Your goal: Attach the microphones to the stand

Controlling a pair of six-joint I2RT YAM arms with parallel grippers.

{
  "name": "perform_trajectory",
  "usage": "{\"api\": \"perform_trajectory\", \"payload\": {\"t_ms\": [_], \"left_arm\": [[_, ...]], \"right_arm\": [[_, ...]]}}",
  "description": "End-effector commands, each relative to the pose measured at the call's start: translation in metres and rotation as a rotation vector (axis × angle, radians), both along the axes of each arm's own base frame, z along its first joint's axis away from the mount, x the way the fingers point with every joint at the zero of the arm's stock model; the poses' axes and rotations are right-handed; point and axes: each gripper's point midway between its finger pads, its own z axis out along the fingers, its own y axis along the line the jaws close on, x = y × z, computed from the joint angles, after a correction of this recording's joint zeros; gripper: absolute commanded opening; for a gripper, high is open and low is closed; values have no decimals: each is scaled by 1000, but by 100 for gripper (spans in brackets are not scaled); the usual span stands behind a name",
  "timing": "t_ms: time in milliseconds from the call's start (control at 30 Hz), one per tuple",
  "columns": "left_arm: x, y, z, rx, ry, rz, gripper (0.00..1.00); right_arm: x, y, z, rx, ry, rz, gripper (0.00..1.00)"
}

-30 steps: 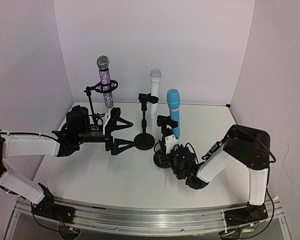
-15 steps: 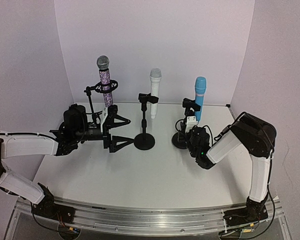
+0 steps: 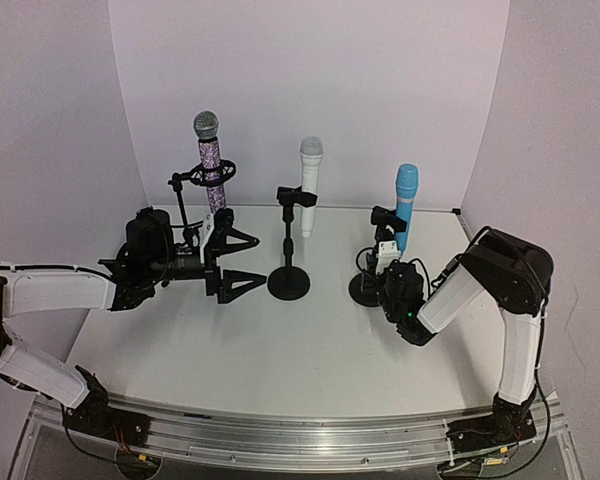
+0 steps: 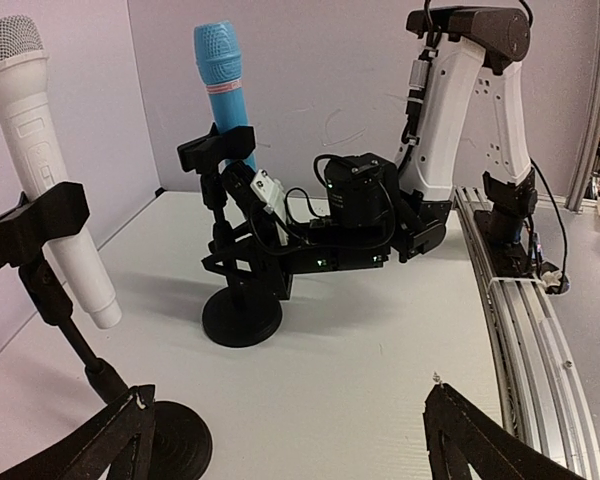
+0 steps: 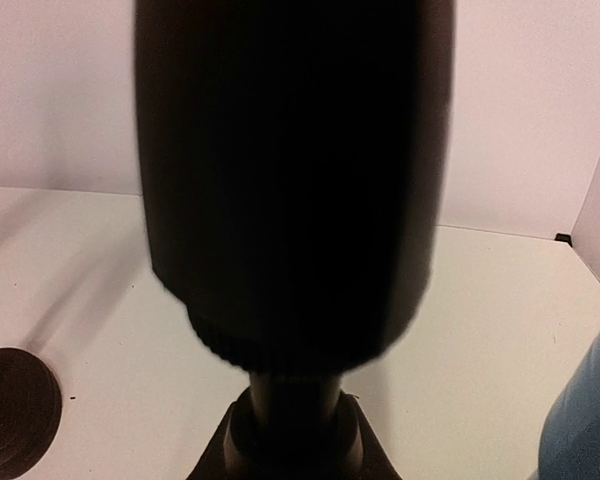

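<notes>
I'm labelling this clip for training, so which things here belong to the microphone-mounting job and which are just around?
Job: purple microphone, white microphone, blue microphone; left stand, middle stand, right stand; open left gripper; right gripper, shut on the right stand.
Just there: table, aluminium rail, backdrop walls.

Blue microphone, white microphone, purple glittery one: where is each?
light blue microphone [image 3: 405, 203], top view, upper handle
white microphone [image 3: 310, 175], top view, upper handle
purple-glitter microphone [image 3: 206, 126], top view, silver mesh head
</notes>
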Motion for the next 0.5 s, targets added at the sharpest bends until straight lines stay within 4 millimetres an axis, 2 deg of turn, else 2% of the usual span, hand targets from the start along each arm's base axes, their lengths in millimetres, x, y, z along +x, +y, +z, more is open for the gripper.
{"api": "perform_trajectory", "payload": {"t_ms": [0,233,467], "left_arm": [[-1,3,26,-50,-67,0,94],[0,5,26,-46,-68,6,94],[2,4,27,-52,-75,4,94]], "right_arm": [[5,-11,24,59,-79,-42,0],[0,-24,25,11,-78,-66,0],[0,-18,17,42,-58,-28,0]]}}
